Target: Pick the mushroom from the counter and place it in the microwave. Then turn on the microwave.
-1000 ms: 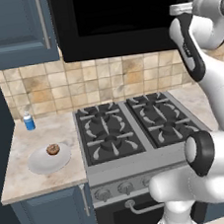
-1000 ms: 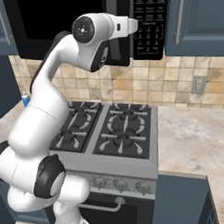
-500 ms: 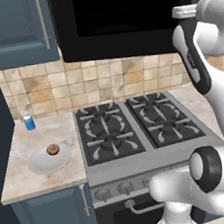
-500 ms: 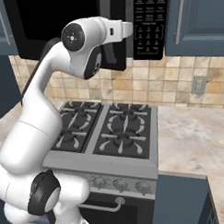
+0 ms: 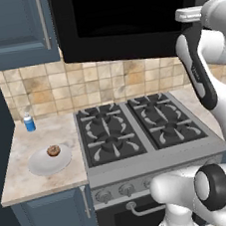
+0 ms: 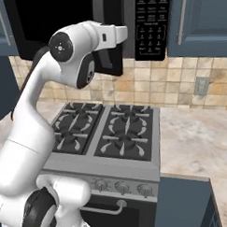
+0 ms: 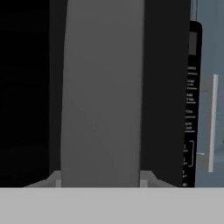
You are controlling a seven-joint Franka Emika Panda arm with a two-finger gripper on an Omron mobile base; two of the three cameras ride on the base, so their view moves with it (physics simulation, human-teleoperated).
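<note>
Sitting on a white plate (image 5: 49, 160) on the counter (image 5: 23, 182) at the near left is the mushroom (image 5: 53, 151), a small round brown lump with a paler tan centre. It's too round for any long axis or pointing direction to be made out. A small blue bottle (image 5: 29, 122) with a white cap is seen further back, by the tiled wall. The gas stove (image 5: 137, 127) is set just right of the counter.

The arm is raised high and reached forward, with the hand brought up level against the microwave (image 6: 60, 19) door, near the keypad (image 6: 151, 25). In the hand view, the long vertical grey handle (image 7: 103, 92) is seen dead close, straddled by the gripper (image 7: 100, 181), one fingertip on each side. The jaws look half shut around the handle, though actual contact can't be told.
</note>
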